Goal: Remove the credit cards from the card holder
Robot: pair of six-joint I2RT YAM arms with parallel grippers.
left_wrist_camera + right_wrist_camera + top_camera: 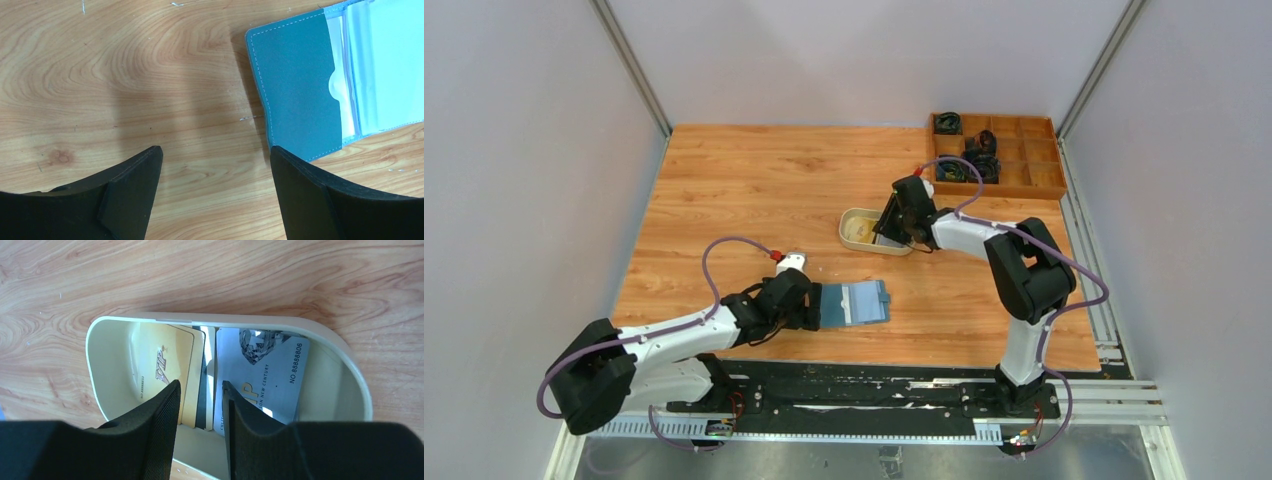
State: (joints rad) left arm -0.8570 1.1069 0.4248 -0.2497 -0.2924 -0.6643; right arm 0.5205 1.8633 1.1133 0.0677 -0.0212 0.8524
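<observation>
Credit cards sat in the beige tray, mid-frame, looking light, stiff, slippery; best pinched by an edge. Right gripper and left gripper stood apart, empty.

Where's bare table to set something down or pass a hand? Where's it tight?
Biggest free patch: the far-left table, from the back edge to the tray and the left arm. A smaller one lies between the card holder and the right arm. Crowded: the tray, holding credit cards with that arm over it, and the compartment box far right.
</observation>
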